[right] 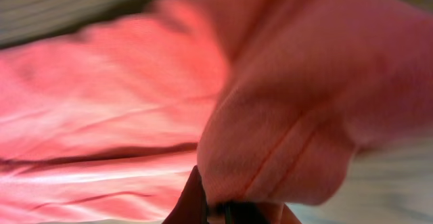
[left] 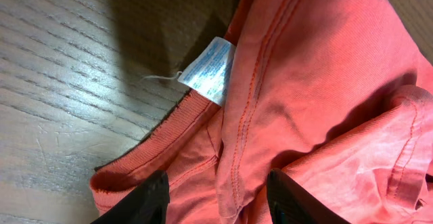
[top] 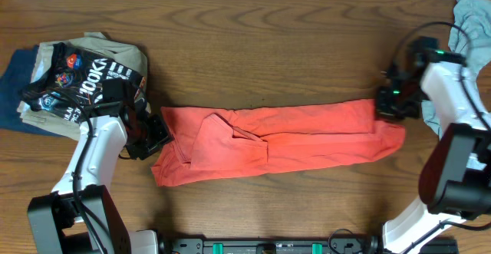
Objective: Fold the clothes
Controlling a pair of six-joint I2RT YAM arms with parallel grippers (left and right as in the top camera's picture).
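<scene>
The red-orange T-shirt (top: 291,139) lies as a long, rumpled band across the middle of the table, and its lettering is hidden. My left gripper (top: 157,133) sits at the shirt's left end. In the left wrist view it (left: 216,204) is open, and its black fingers (left: 145,200) straddle the cloth by the ribbed collar (left: 155,149) and white label (left: 210,68). My right gripper (top: 386,100) is at the shirt's far right upper corner. In the right wrist view it (right: 223,209) is shut on a fold of hemmed red cloth (right: 291,116) that drapes over the jaws.
A pile of folded clothes (top: 69,77) in khaki, navy and printed black lies at the back left, just behind my left arm. A pale blue-grey garment (top: 472,24) lies at the far right edge. The wooden table (top: 268,47) shows behind the shirt.
</scene>
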